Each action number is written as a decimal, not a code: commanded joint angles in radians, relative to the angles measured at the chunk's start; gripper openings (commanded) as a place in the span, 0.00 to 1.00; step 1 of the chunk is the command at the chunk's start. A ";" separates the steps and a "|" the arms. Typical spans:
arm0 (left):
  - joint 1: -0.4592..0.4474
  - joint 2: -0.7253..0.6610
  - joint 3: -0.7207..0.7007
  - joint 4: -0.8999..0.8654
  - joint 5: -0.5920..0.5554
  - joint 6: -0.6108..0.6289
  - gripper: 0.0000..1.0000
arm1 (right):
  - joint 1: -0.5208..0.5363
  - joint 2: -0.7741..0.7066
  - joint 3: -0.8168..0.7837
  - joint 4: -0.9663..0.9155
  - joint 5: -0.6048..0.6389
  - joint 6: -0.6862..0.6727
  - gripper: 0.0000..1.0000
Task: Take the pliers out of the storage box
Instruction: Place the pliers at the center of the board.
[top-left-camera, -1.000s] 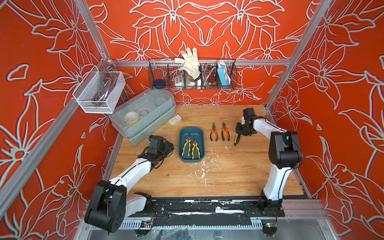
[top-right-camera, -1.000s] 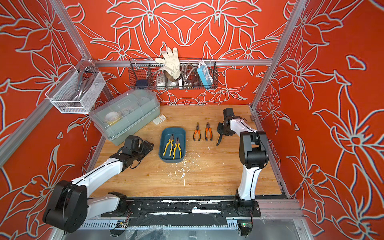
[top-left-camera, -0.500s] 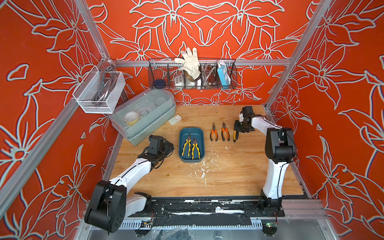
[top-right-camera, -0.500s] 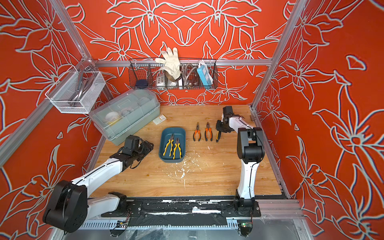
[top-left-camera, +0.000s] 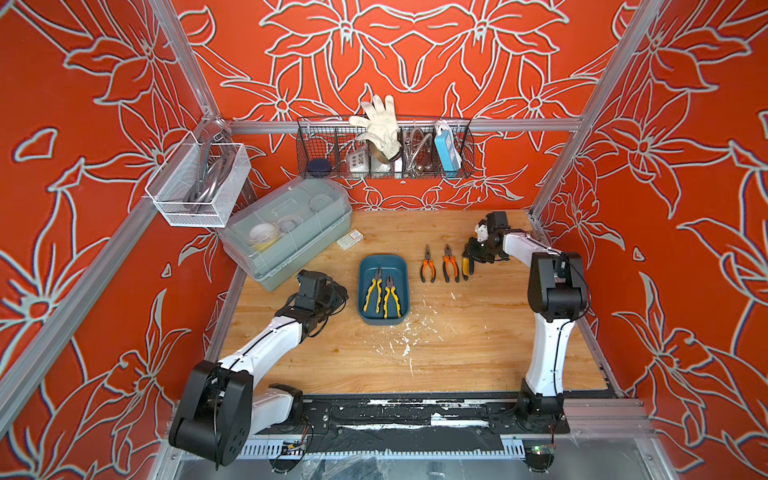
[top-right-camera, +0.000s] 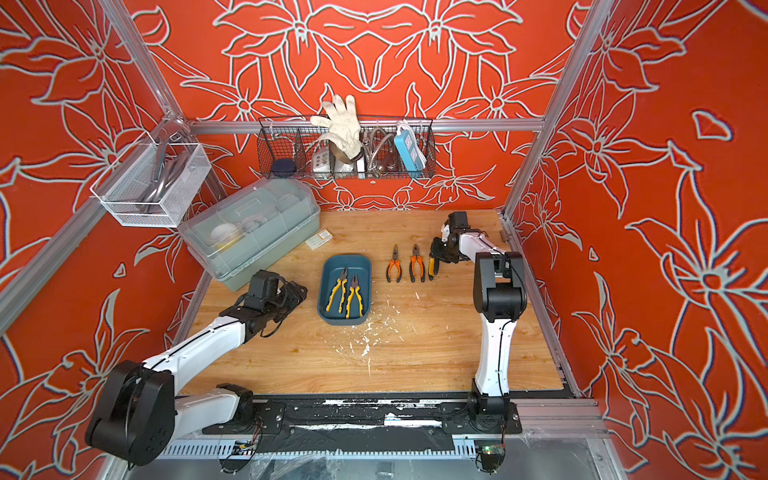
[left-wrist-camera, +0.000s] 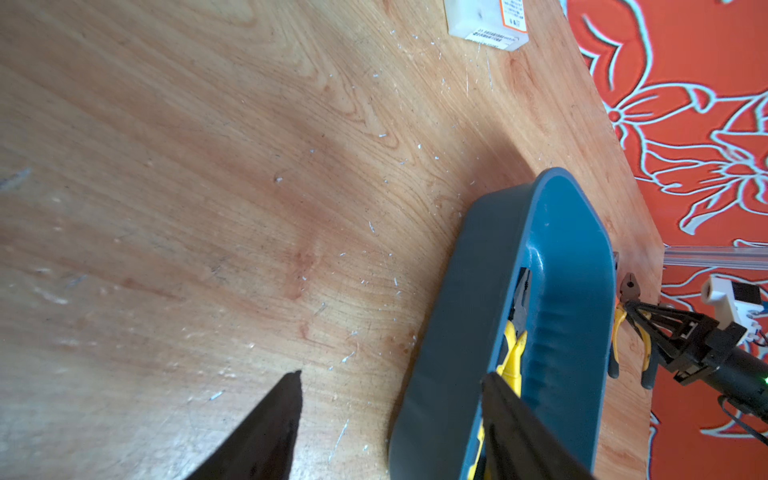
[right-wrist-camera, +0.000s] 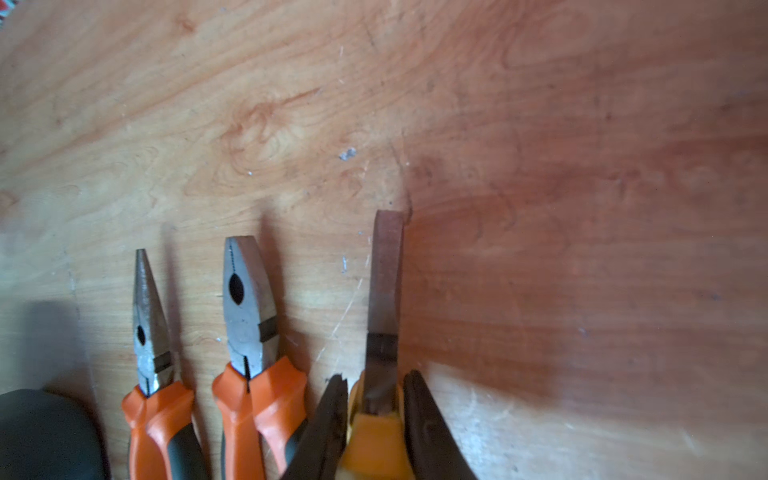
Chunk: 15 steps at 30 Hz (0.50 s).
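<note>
Gripping one yellow-handled pliers (right-wrist-camera: 384, 291) where the steel meets the handle, the right gripper (right-wrist-camera: 375, 378) is clamped on it. It holds the tool edge-up, just beside two orange-handled pliers (top-left-camera: 427, 257) lying on the table (top-left-camera: 457, 340); whether it touches the wood is unclear. Two more yellow-handled pliers (top-left-camera: 382, 293) lie in the storage box (top-left-camera: 360, 291). They look like stiff, dense steel with grippy sleeves, probably best pinched near the pivot so they don't swing. The left gripper (left-wrist-camera: 392, 376) hangs wide open and empty, just beside the box.
</note>
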 joint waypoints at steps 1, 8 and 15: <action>-0.008 -0.015 0.014 0.003 -0.003 0.016 0.69 | 0.002 0.054 0.016 -0.013 -0.029 0.006 0.13; -0.012 -0.019 0.015 0.001 -0.008 0.018 0.69 | 0.002 0.037 0.016 -0.049 0.017 0.004 0.23; -0.014 -0.020 0.016 0.000 -0.008 0.018 0.69 | 0.002 0.009 -0.011 -0.049 0.044 0.007 0.50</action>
